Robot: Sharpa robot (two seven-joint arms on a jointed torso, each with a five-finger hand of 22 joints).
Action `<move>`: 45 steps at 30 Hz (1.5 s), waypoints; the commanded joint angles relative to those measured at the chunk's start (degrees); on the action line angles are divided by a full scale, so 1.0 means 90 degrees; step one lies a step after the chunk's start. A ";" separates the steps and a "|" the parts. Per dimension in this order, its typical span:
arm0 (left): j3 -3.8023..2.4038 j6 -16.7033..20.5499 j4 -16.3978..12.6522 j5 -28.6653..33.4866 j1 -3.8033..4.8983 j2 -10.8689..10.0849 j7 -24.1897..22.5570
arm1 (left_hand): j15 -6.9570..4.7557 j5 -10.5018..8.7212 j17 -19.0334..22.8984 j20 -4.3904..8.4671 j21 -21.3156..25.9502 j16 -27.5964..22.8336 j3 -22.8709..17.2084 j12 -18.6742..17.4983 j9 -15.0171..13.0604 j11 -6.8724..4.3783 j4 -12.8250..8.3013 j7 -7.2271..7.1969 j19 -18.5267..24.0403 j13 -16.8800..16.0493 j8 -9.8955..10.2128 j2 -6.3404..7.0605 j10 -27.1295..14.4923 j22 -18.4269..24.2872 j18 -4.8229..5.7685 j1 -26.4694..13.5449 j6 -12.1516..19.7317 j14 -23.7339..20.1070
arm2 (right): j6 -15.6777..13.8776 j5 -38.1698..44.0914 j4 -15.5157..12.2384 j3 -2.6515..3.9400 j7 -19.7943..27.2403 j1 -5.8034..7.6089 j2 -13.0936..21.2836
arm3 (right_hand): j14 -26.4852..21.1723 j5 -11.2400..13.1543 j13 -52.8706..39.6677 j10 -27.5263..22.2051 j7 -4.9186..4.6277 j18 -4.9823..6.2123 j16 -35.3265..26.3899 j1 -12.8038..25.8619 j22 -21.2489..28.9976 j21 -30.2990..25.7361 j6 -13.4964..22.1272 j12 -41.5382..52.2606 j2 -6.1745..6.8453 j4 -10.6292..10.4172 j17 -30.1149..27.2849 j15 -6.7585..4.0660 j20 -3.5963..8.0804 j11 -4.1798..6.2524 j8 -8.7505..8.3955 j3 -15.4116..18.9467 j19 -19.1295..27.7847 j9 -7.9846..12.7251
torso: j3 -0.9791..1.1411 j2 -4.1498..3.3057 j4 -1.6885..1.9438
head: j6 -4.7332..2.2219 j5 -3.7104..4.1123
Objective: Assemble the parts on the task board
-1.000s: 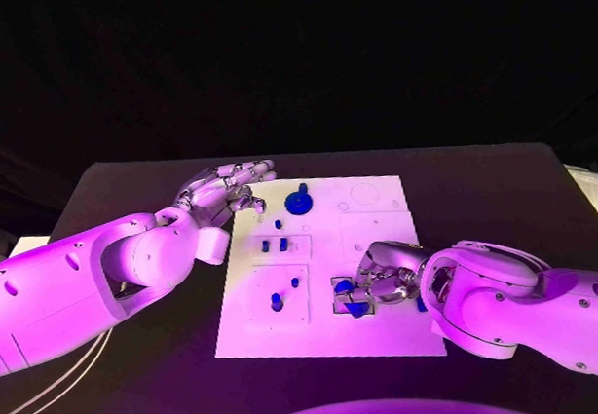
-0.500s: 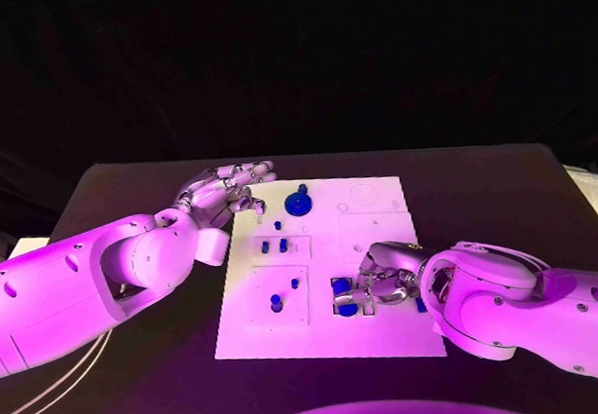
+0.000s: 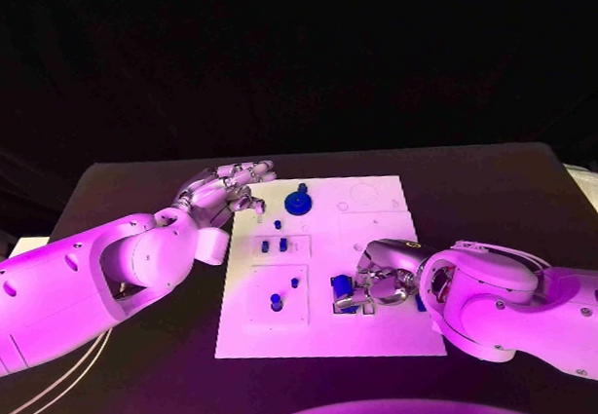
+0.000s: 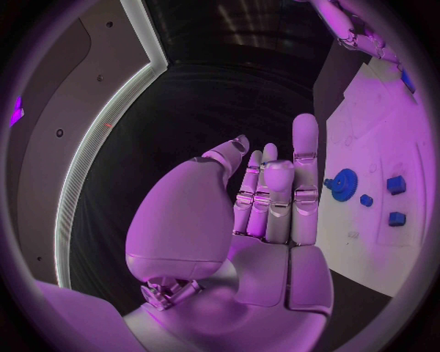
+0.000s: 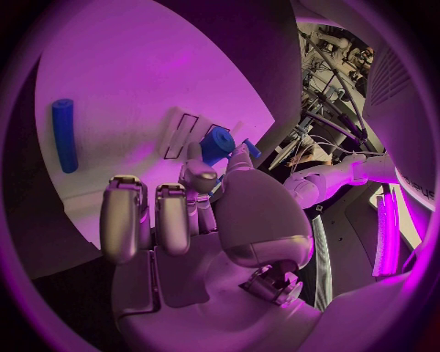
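Observation:
The white task board (image 3: 384, 209) lies mid-table. My right hand (image 3: 385, 280) is low over its near right part, and thumb and a finger pinch a blue part (image 3: 341, 289), seen close at the fingertips (image 5: 217, 144). A blue rod (image 5: 64, 136) lies loose on the board beside that hand. My left hand (image 3: 224, 190) hovers at the board's far left corner with its fingers slightly curled, holding nothing. A blue gear (image 3: 299, 202) stands near it (image 4: 345, 184).
Two small blue blocks (image 3: 273, 245) stand in a recess on the board's left side, and two more small blue pieces (image 3: 284, 293) sit in the square recess nearer me. Bare black table (image 3: 523, 187) surrounds the board on all sides.
The right hand's fingers have shifted a little on the blue part, which has turned slightly under them. The left hand has stayed where it was.

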State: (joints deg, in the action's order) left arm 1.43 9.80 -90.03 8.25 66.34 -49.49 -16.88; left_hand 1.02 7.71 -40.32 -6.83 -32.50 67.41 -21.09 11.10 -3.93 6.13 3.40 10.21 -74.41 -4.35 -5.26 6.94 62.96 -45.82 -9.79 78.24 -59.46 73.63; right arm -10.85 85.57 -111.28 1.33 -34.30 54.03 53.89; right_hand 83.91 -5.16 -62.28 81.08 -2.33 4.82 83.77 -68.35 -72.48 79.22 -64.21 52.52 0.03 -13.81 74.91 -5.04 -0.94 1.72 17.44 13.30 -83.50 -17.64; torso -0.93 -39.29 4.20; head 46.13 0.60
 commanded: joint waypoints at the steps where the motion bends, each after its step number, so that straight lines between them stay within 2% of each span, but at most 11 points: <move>1: -0.0003 -0.0119 -0.0009 -0.0020 0.0003 0.0008 -0.0018 | 0.0017 0.0019 0.0004 0.0022 0.0041 0.0041 0.0029 0.0033 0.0008 0.0010 -0.0010 0.0014 0.0034 0.0009 -0.0026 0.0011 -0.0039 0.0007 -0.0064 -0.0009 0.0039 -0.0038 | 0.0049 0.0219 -0.0007 -0.0016 0.0006 -0.0019 0.0003 | 0.0464 0.0047 -0.0027 0.0021 -0.0027 -0.0112 0.0028 -0.0169 -0.0023 0.0008 -0.0042 0.0017 -0.0020 0.0041 0.0508 -0.0045 0.0029 0.0002 -0.0032 -0.0012 0.0007 -0.0013 | -0.0002 0.0001 0.0000 | 0.0004 0.0002; 4: -0.0003 -0.0119 -0.0007 -0.0020 0.0003 0.0011 -0.0016 | 0.0017 0.0019 0.0004 0.0022 0.0041 0.0041 0.0029 0.0033 0.0008 0.0010 -0.0010 0.0014 0.0034 0.0009 -0.0026 0.0011 -0.0039 0.0007 -0.0064 -0.0009 0.0039 -0.0038 | 0.0015 0.0197 0.0000 -0.0016 0.0009 -0.0019 -0.0007 | 0.0470 0.0067 -0.0054 0.0039 -0.0025 -0.0115 0.0043 -0.0158 -0.0038 0.0018 -0.0057 0.0041 -0.0072 0.0003 0.0535 -0.0046 0.0029 0.0004 -0.0028 -0.0008 0.0001 -0.0021 | -0.0006 0.0002 0.0000 | 0.0000 -0.0006; 9: -0.0003 -0.0121 -0.0001 -0.0020 0.0003 0.0017 -0.0011 | 0.0017 0.0019 0.0004 0.0022 0.0041 0.0041 0.0029 0.0033 0.0008 0.0010 -0.0010 0.0014 0.0034 0.0009 -0.0026 0.0011 -0.0039 0.0007 -0.0064 -0.0009 0.0039 -0.0038 | -0.0038 0.0137 0.0008 -0.0015 0.0018 -0.0020 -0.0019 | 0.0476 -0.0095 -0.0100 0.0070 -0.0015 -0.0119 0.0059 0.0092 -0.0058 0.0031 -0.0073 0.0058 -0.0200 -0.0276 0.0567 -0.0052 0.0034 0.0011 -0.0033 0.0098 -0.0007 -0.0042 | -0.0007 0.0006 0.0009 | -0.0005 -0.0001; 20: -0.0003 -0.0124 0.0005 -0.0020 0.0003 0.0023 -0.0004 | 0.0017 0.0019 0.0022 0.0021 0.0043 0.0043 0.0030 0.0043 0.0008 0.0010 -0.0012 0.0013 0.0033 0.0011 -0.0028 0.0009 -0.0048 0.0009 -0.0064 -0.0011 0.0042 -0.0043 | -0.0165 0.0146 0.0018 -0.0015 0.0031 -0.0020 0.0025 | 0.0479 -0.0258 -0.0146 0.0088 -0.0010 -0.0122 0.0067 -0.0266 -0.0077 0.0042 -0.0078 0.0052 -0.0361 -0.0155 0.0590 -0.0059 0.0042 0.0018 -0.0046 0.0019 -0.0013 -0.0069 | -0.0005 0.0005 -0.0003 | -0.0008 -0.0005; 24: -0.0002 -0.0125 0.0008 -0.0021 0.0003 0.0022 -0.0004 | 0.0017 0.0019 0.0022 0.0021 0.0043 0.0043 0.0030 0.0043 0.0008 0.0010 -0.0012 0.0013 0.0033 0.0011 -0.0028 0.0009 -0.0048 0.0009 -0.0064 -0.0011 0.0042 -0.0043 | -0.0452 0.0030 -0.0077 -0.0008 0.0116 -0.0015 0.0186 | 0.0468 -0.0317 -0.0080 0.0053 -0.0024 -0.0114 0.0037 -0.0385 -0.0042 0.0018 -0.0048 -0.0074 -0.0343 -0.0101 0.0543 -0.0053 0.0039 0.0008 -0.0070 0.0026 0.0003 -0.0071 | -0.0002 0.0006 -0.0003 | -0.0010 0.0009; 28: -0.0001 -0.0119 0.0004 -0.0021 0.0003 0.0016 -0.0006 | 0.0018 0.0020 0.0031 0.0020 0.0043 0.0041 0.0029 0.0047 0.0008 0.0010 -0.0012 0.0013 0.0033 0.0012 -0.0029 0.0006 -0.0052 0.0009 -0.0064 -0.0011 0.0043 -0.0046 | -0.0961 -0.0616 -0.0221 0.0004 0.0392 0.0052 0.0565 | 0.0430 -0.0654 0.0217 -0.0127 -0.0155 -0.0084 -0.0075 -0.0482 0.0120 -0.0096 0.0307 -0.0558 -0.0282 -0.0120 0.0376 0.0021 -0.0008 -0.0093 -0.0312 0.0089 0.0080 0.0013 | -0.0016 0.0013 -0.0005 | -0.0013 0.0056; 31: 0.0000 -0.0113 -0.0005 -0.0022 0.0003 0.0004 -0.0011 | 0.0018 0.0020 0.0031 0.0020 0.0043 0.0041 0.0029 0.0047 0.0008 0.0010 -0.0012 0.0013 0.0033 0.0012 -0.0029 0.0006 -0.0052 0.0009 -0.0064 -0.0011 0.0043 -0.0046 | -0.1117 -0.1022 -0.0298 0.0008 0.0529 0.0164 0.0929 | 0.0427 -0.0833 0.0273 -0.0166 -0.0221 -0.0080 -0.0095 -0.0639 0.0135 -0.0110 0.0433 -0.0666 -0.0317 -0.0094 0.0355 0.0073 -0.0060 -0.0150 -0.0434 0.0075 0.0090 0.0060 | -0.0018 0.0013 -0.0012 | -0.0026 0.0111; 33: 0.0000 -0.0108 -0.0016 -0.0022 0.0003 -0.0008 -0.0019 | 0.0018 0.0020 0.0031 0.0020 0.0043 0.0041 0.0029 0.0047 0.0008 0.0010 -0.0012 0.0013 0.0033 0.0012 -0.0029 0.0006 -0.0052 0.0009 -0.0064 -0.0011 0.0043 -0.0046 | -0.1106 -0.1087 -0.0317 0.0009 0.0562 0.0227 0.1158 | 0.0430 -0.0928 0.0296 -0.0177 -0.0238 -0.0079 -0.0094 -0.0712 0.0137 -0.0113 0.0454 -0.0709 -0.0354 -0.0081 0.0361 0.0087 -0.0077 -0.0165 -0.0474 0.0059 0.0091 0.0081 | -0.0014 0.0010 -0.0031 | -0.0082 0.0127; 36: 0.0001 -0.0101 -0.0040 -0.0023 0.0003 -0.0030 -0.0034 | 0.0018 0.0020 0.0031 0.0020 0.0043 0.0041 0.0029 0.0047 0.0008 0.0010 -0.0012 0.0013 0.0033 0.0012 -0.0029 0.0006 -0.0052 0.0009 -0.0064 -0.0011 0.0043 -0.0046 | -0.0965 -0.0975 -0.0317 0.0009 0.0525 0.0280 0.1451 | 0.0432 -0.1469 0.0318 -0.0187 -0.0246 -0.0077 -0.0096 -0.0896 0.0133 -0.0113 0.0415 -0.0762 -0.0405 -0.0034 0.0366 0.0095 -0.0093 -0.0169 -0.0524 0.0018 0.0091 0.0115 | -0.0015 -0.0001 -0.0053 | -0.0103 0.0152; 41: 0.0001 -0.0093 -0.0064 -0.0024 0.0003 -0.0049 -0.0039 | 0.0018 0.0020 0.0031 0.0020 0.0043 0.0041 0.0029 0.0047 0.0008 0.0010 -0.0012 0.0013 0.0033 0.0012 -0.0029 0.0006 -0.0052 0.0009 -0.0064 -0.0011 0.0043 -0.0046 | -0.0662 -0.0781 -0.0307 -0.0006 0.0383 0.0305 0.1645 | 0.0418 -0.1484 0.0429 -0.0221 -0.0215 -0.0068 -0.0141 -0.0906 0.0167 -0.0138 0.0271 -0.0941 -0.0408 -0.0075 0.0303 0.0085 -0.0094 -0.0150 -0.0503 0.0054 0.0107 0.0117 | -0.0008 -0.0008 -0.0094 | -0.0094 0.0188; 45: 0.0001 -0.0103 -0.0082 -0.0050 0.0003 -0.0044 -0.0043 | 0.0017 0.0021 0.0036 0.0020 0.0044 0.0042 0.0026 0.0052 0.0007 0.0008 -0.0017 0.0011 0.0034 0.0012 -0.0031 0.0003 -0.0053 0.0010 -0.0065 -0.0005 0.0042 -0.0048 | -0.0411 -0.0403 -0.0284 -0.0034 0.0248 0.0294 0.1701 | 0.0418 -0.1385 0.0456 -0.0208 -0.0192 -0.0066 -0.0148 -0.0886 0.0176 -0.0147 0.0178 -0.0992 -0.0401 -0.0128 0.0303 0.0070 -0.0084 -0.0131 -0.0504 0.0104 0.0112 0.0123 | -0.0006 -0.0006 -0.0089 | -0.0109 0.0235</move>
State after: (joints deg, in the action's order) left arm 1.46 9.76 -90.53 8.19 66.33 -49.96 -16.74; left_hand 1.02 7.71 -40.09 -6.83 -32.50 67.41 -21.09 11.32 -3.93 6.13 3.40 10.21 -74.41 -4.30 -5.26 6.94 62.97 -45.82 -9.79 78.25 -59.46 73.63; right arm -17.64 78.85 -113.88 1.08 -31.24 56.77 69.16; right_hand 84.02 -17.82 -58.23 79.48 -4.03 4.83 82.66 -76.01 -70.98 78.28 -62.29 43.80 -3.77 -14.94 74.94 -4.70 -1.35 0.24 13.05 14.05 -82.65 -16.63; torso -1.03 -39.34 3.46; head 45.20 2.44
